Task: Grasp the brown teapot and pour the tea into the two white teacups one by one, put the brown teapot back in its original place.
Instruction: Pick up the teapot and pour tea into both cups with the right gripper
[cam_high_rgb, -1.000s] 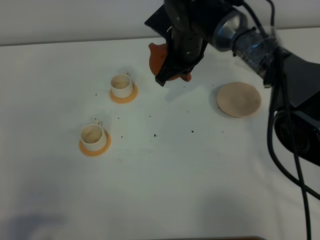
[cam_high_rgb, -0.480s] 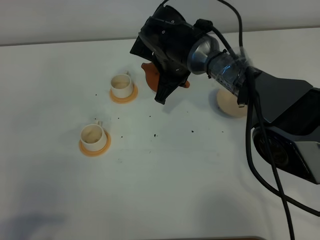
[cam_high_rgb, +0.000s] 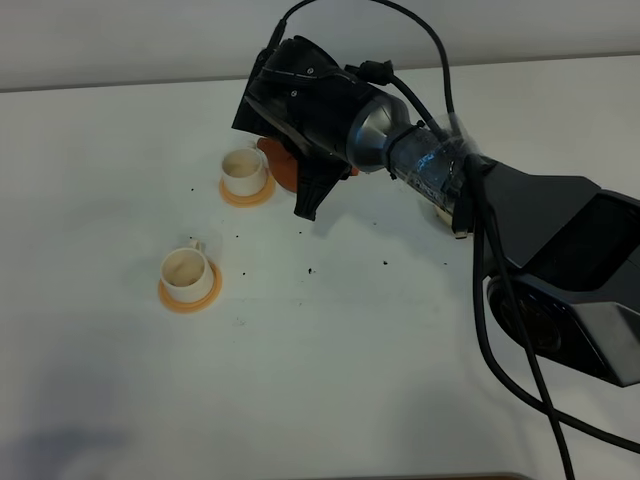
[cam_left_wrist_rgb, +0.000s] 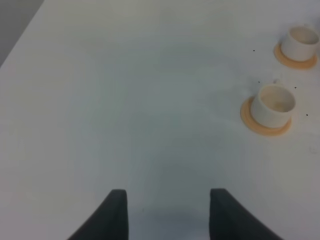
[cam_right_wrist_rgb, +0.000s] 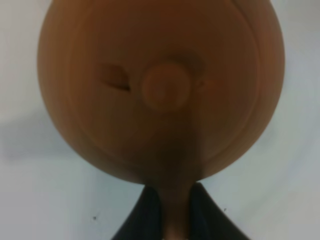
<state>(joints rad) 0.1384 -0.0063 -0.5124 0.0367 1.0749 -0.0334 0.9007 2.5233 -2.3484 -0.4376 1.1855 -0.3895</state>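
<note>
Two white teacups (cam_high_rgb: 186, 271) sit on the desk (cam_high_rgb: 380, 380). We bring the brown teapot (cam_high_rgb: 277, 165) left; now it hangs just beside the far teacup (cam_high_rgb: 243, 172), so pouring comes next. Our right gripper (cam_right_wrist_rgb: 175, 217) pinches it tight; our left gripper (cam_left_wrist_rgb: 167, 215) is spread.

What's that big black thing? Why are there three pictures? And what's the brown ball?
It's a robot with two arms. Each arm ends in a gripper, a pincer that works like a hand. One picture comes from a camera up high, looking down on the white table. The big black thing there is the right arm, reaching towards the far cup. A near cup stands closer to the camera. Both cups sit on orange saucers.

The other two pictures come from small cameras on the arms' wrists. The brown ball is a teapot seen from above. The right gripper holds it by its handle. The left gripper is open and holds nothing.
</note>
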